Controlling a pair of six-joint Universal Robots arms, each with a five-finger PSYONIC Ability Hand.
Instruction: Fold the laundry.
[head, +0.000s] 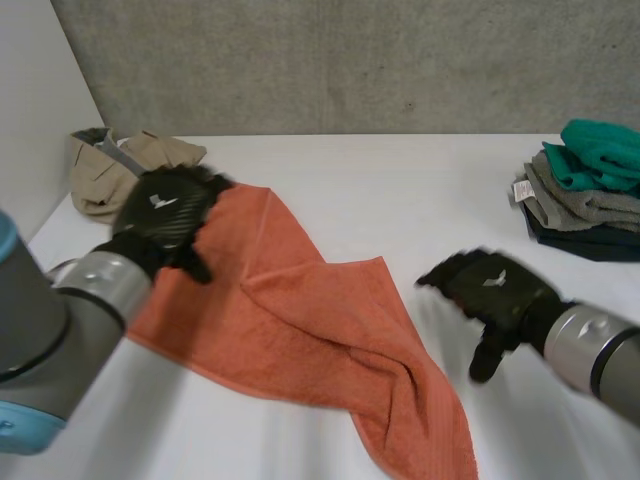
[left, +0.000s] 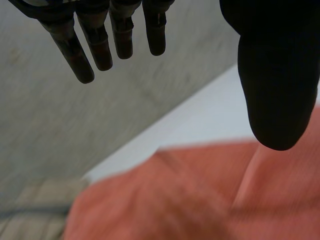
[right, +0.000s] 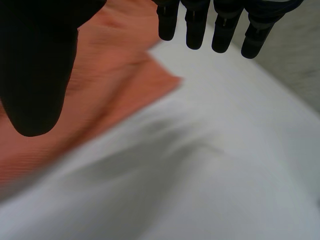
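My L hand (head: 165, 212) open above far corner of orange towel (head: 310, 330) | R hand (head: 495, 290) open beside it | cloth looks soft, limp: I'd pinch corners.

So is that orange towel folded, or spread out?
Spread out, not neatly folded: the orange towel lies open and rumpled across the white table, bunched at its near end.

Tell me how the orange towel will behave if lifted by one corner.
Probably floppy: the orange towel lies in soft ridges and folds on the white table, so it should sag and drape. Its textured weave likely grips rather than slips.
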